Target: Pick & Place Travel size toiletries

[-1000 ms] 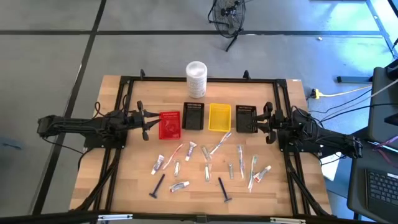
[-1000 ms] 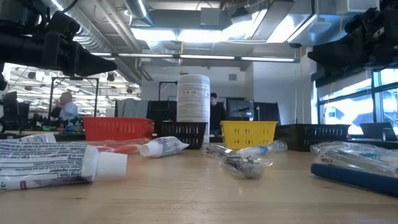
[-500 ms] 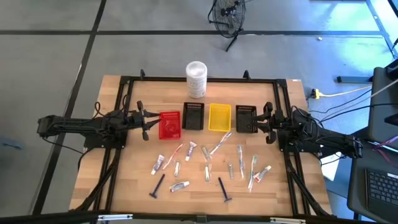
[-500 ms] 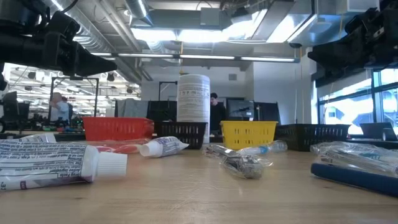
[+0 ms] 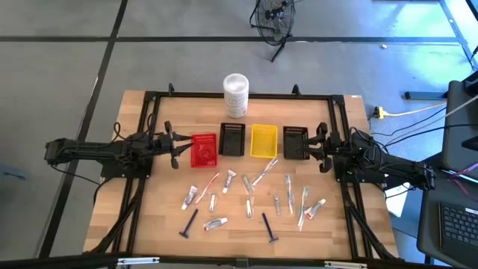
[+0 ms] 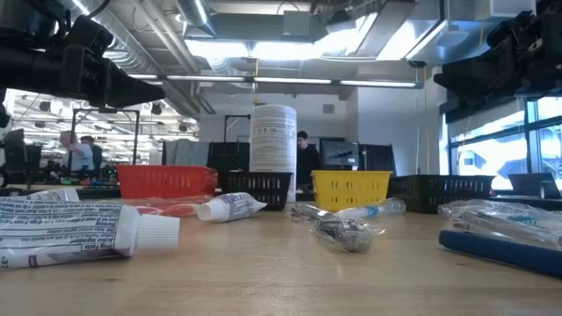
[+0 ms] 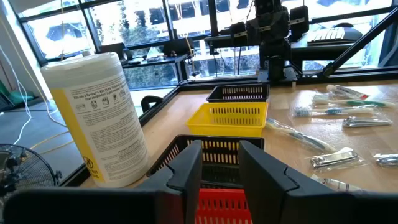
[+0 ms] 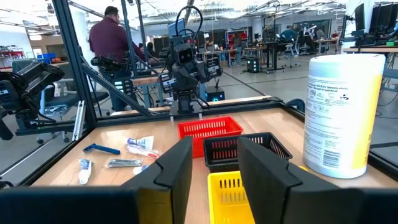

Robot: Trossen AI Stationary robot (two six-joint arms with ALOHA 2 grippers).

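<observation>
Wooden desk point(image 5: 160, 217), toiletries point(image 5: 246, 198) scattered.
Left gripper point(image 5: 178, 151) and right gripper point(image 5: 317, 149) hover by the baskets point(image 5: 250, 140), both parted, empty.

- Left arm reaches in level from the table's left side; left gripper point(image 5: 176, 149) hangs above the surface, fingers point(image 7: 186, 167) parted, empty.
- Right arm mirrors it; right gripper point(image 5: 317, 146) likewise parted, empty.

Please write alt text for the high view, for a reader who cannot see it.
Small toiletries lie scattered on a wooden table before a row of red, black, yellow and black baskets. The left gripper and right gripper, both empty, flank the row.
</observation>
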